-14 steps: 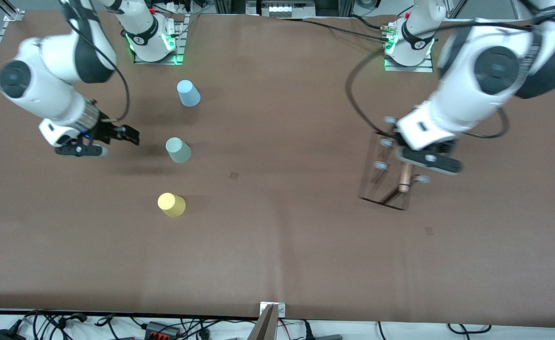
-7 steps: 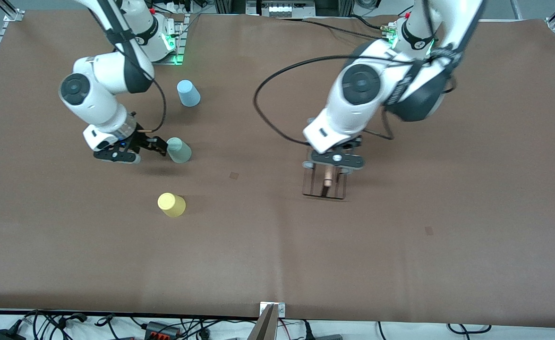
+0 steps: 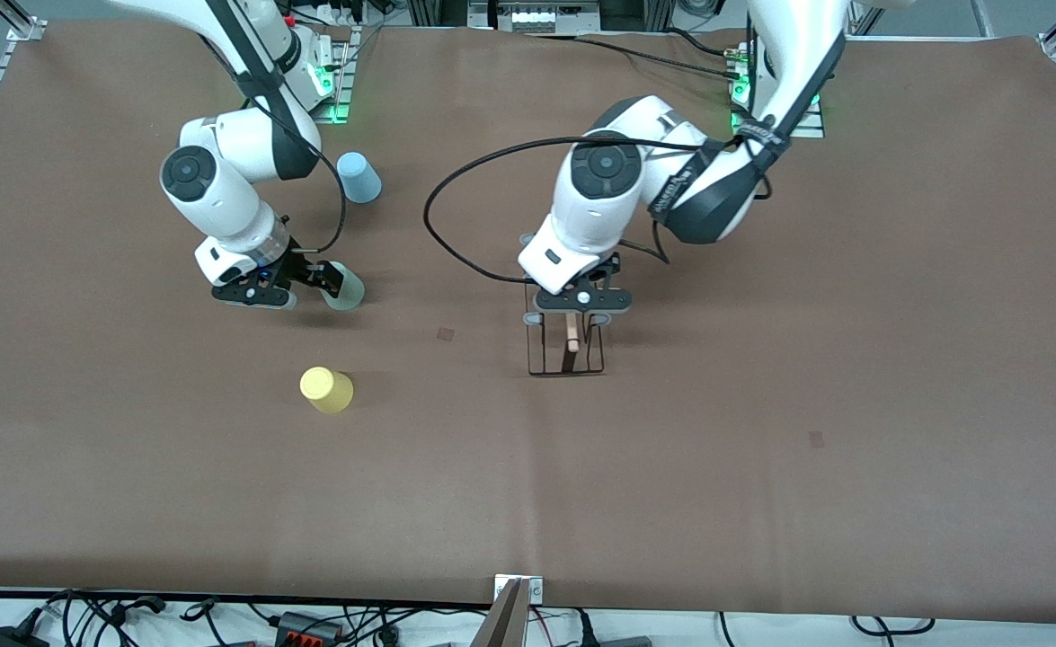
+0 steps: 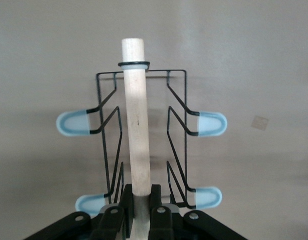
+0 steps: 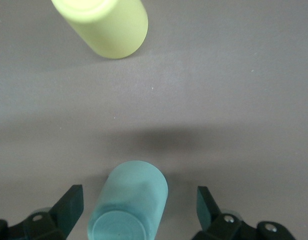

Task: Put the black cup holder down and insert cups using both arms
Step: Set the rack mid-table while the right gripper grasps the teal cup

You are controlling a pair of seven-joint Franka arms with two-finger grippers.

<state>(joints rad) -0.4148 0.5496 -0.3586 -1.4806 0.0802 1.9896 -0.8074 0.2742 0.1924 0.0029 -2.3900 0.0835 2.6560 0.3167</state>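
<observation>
We have two claws at work over a brown table. Our left claw (image 3: 575,304) is clenched on the wooden rod (image 4: 135,120) that tops the black wire rack (image 3: 566,352), near the table's middle. The rod runs straight out from the claw toward the front camera, and the rack's frame and blue-tipped pegs (image 4: 73,123) spread to either side of it. We cannot tell whether the rack's base already rests on the table or hangs just above it.

Our right claw (image 3: 298,280) is open, low at the right arm's end of the table. The grey-green cup (image 5: 128,200) stands between its spread fingers (image 5: 68,204), apart from both, tapering up toward the claw. Closing on it looks like the next move, and this arm is plainly the nearer one.

The yellow cup (image 3: 325,389) sits ahead of that claw, nearer the front camera. The light blue cup (image 3: 359,176) stands farther from that camera, close to the right arm's base.
</observation>
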